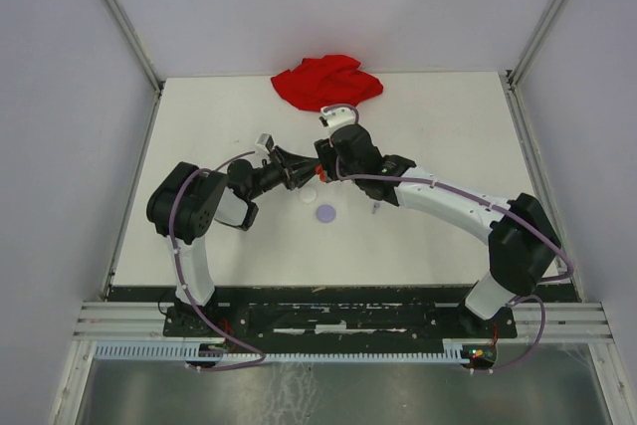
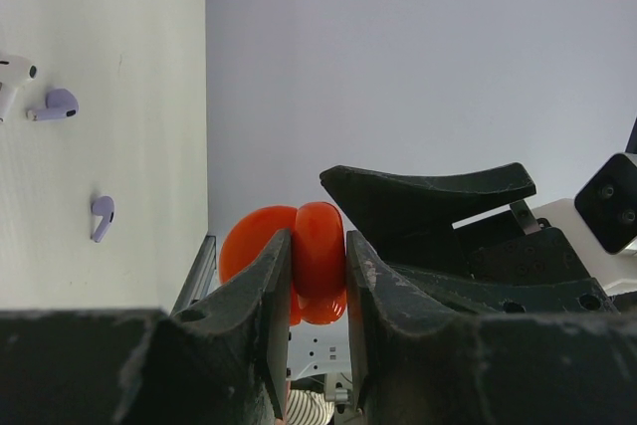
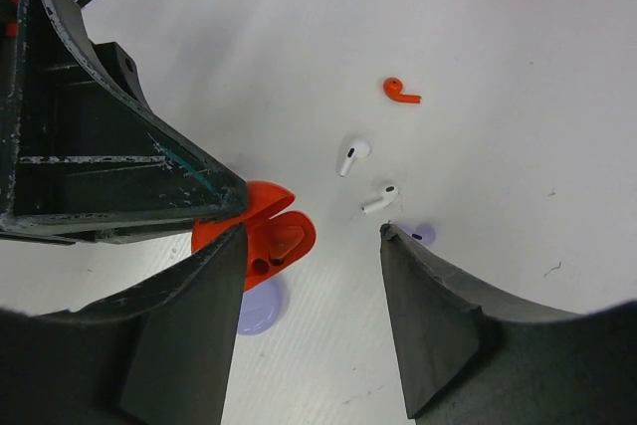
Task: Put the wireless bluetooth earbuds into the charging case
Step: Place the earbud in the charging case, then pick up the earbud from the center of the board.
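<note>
Left gripper [image 2: 318, 244] clamped on open red case [image 2: 249, 246], right gripper [image 3: 311, 235] spread wide beside it — earbuds [image 3: 352, 155] loose on table [image 3: 518, 97].

No text, label, brand, number or sign can be read in any of the three views.
</note>
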`<move>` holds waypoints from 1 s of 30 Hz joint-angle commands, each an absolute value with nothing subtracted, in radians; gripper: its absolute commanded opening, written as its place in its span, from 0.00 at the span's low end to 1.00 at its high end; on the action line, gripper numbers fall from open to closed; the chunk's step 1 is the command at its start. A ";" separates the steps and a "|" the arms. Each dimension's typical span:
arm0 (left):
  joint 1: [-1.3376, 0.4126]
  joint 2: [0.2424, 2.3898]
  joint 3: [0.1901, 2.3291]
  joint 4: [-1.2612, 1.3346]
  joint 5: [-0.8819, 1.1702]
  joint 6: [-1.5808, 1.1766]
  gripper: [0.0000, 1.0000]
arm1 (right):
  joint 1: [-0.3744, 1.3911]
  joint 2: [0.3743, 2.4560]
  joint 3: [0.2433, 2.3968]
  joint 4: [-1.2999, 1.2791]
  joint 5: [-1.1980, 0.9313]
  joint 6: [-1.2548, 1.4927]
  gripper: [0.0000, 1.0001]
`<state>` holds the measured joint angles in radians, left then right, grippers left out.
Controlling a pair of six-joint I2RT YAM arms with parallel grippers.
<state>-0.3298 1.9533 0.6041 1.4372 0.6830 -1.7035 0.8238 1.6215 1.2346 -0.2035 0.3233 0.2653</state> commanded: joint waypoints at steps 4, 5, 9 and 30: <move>-0.330 1.921 0.611 1.494 0.679 -1.666 0.03 | 0.826 1.551 1.228 -0.124 0.369 0.279 0.64; -0.324 1.926 0.605 1.510 0.670 -1.675 0.03 | 0.823 1.533 1.222 -0.126 0.389 0.279 0.64; -0.292 1.944 0.557 1.591 0.612 -1.721 0.03 | 0.785 1.498 1.226 -0.174 0.429 0.286 0.66; -0.225 1.875 0.435 1.656 0.541 -1.751 0.03 | 0.582 2.096 1.818 -0.505 0.057 0.097 0.66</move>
